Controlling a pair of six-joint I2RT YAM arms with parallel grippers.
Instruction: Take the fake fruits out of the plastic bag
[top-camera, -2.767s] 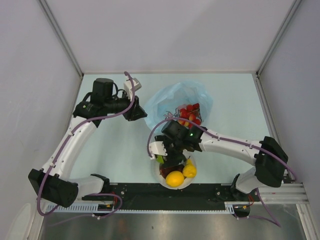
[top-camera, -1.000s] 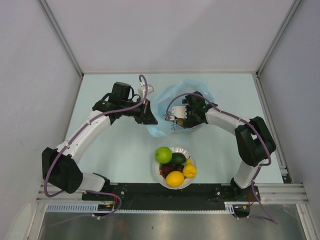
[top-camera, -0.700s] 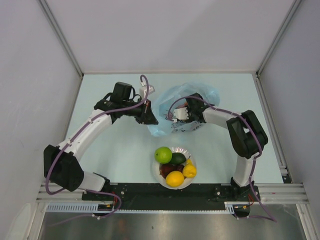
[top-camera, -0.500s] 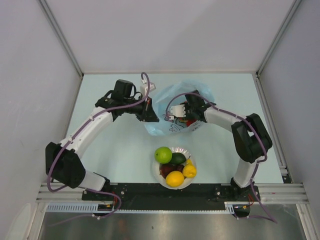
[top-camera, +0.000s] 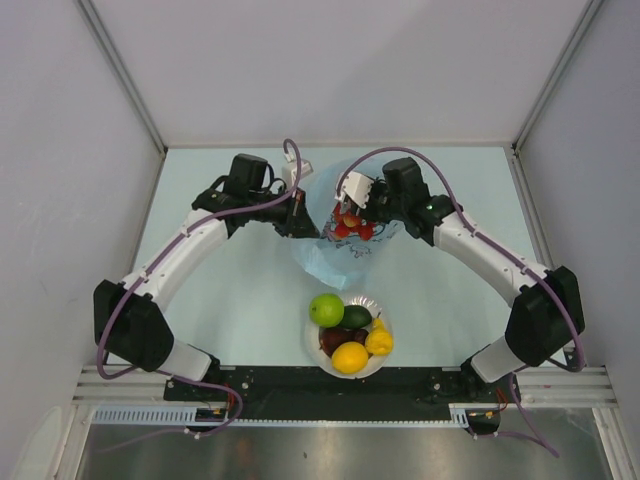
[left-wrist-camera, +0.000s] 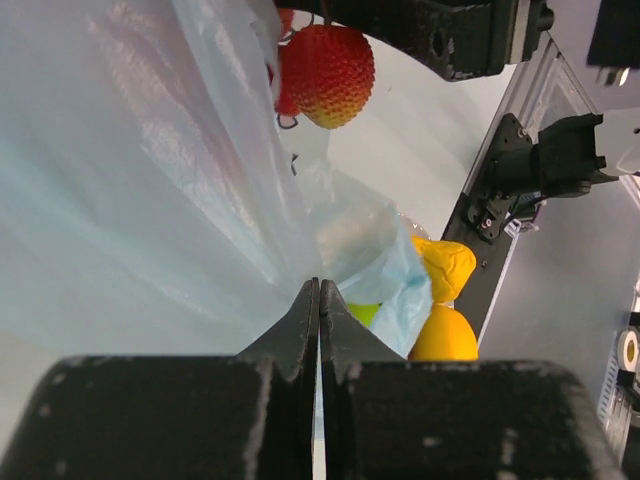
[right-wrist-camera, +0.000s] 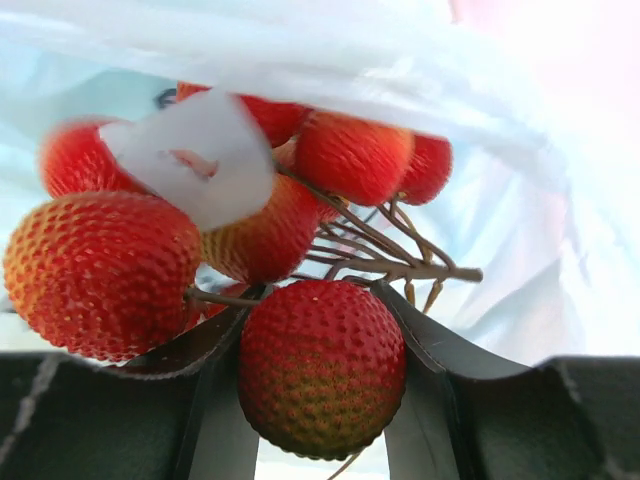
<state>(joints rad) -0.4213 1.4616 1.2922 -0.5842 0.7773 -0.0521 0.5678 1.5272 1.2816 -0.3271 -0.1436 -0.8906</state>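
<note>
Open table (top-camera: 450, 300) separates the plastic bag (top-camera: 325, 262) from the bowl (top-camera: 368, 300).

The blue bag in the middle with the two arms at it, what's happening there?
The two arms are emptying fruit out of the bag. The left gripper is pinched shut on the bag's edge, holding it. The right gripper has closed on one fruit of a red bunch at the bag's mouth, with plastic around it. A bowl near the arms' bases already holds a green apple, a lemon and a few others.
</note>
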